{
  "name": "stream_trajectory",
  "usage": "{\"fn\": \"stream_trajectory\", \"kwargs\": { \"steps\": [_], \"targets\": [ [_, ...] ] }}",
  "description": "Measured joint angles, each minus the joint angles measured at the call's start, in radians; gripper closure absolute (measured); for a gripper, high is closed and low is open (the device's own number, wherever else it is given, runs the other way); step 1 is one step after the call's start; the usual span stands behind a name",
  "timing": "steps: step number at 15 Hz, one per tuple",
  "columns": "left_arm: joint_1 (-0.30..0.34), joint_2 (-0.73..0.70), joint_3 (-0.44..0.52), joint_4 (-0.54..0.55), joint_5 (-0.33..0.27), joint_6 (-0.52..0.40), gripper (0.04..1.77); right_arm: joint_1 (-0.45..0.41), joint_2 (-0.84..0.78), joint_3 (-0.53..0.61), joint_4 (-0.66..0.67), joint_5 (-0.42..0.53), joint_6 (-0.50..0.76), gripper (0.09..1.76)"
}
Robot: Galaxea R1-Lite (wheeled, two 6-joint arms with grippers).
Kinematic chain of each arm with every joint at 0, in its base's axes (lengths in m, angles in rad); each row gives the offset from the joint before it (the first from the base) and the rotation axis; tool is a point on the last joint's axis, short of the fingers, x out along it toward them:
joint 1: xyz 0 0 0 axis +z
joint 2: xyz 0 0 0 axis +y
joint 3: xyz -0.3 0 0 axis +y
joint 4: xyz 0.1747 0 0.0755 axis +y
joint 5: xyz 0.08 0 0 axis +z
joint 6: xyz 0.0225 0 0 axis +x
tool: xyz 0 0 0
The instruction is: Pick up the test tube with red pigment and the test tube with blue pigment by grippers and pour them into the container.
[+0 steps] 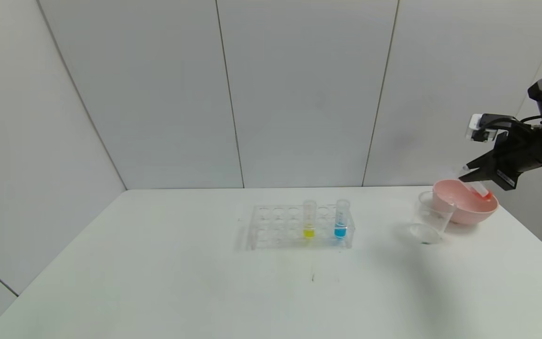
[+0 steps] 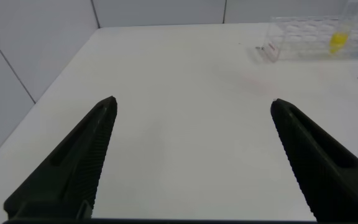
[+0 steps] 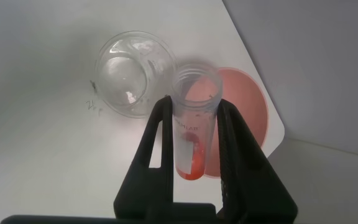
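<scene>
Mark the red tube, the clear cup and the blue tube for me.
test tube with red pigment (image 3: pixel 191 134), right wrist view, on its clear wall between the fingers.
container (image 1: pixel 432 217), head view, on its side wall.
test tube with blue pigment (image 1: pixel 341 230), head view, on the blue liquid.

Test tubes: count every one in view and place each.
3. The yellow-liquid tube and the test tube with blue pigment stand in the rack; the test tube with red pigment is tilted in the right gripper, over the pink bowl.
</scene>
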Motion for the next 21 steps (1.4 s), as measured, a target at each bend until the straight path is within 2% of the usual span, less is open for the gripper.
{"fn": "stream_trajectory", "kwargs": {
  "steps": [2,4,10,15,21],
  "targets": [
    [0.000,0.000,0.000,0.000,0.000,0.000,0.05,0.015,0.015,-0.062,0.066,-0.027,0.005,1.36],
    [0.000,0.000,0.000,0.000,0.000,0.000,0.05,0.022,0.027,-0.083,0.078,-0.075,0.007,1.36],
    [0.000,0.000,0.000,0.000,0.000,0.000,0.05,0.029,0.051,-0.094,0.135,-0.115,-0.035,1.36],
    [0.000,0.000,0.000,0.000,0.000,0.000,0.05,0.029,0.043,-0.103,0.173,-0.212,-0.119,1.36],
    [0.000,0.000,0.000,0.000,0.000,0.000,0.05,0.090,0.053,-0.103,0.177,-0.277,-0.128,1.36]
  ]
}}
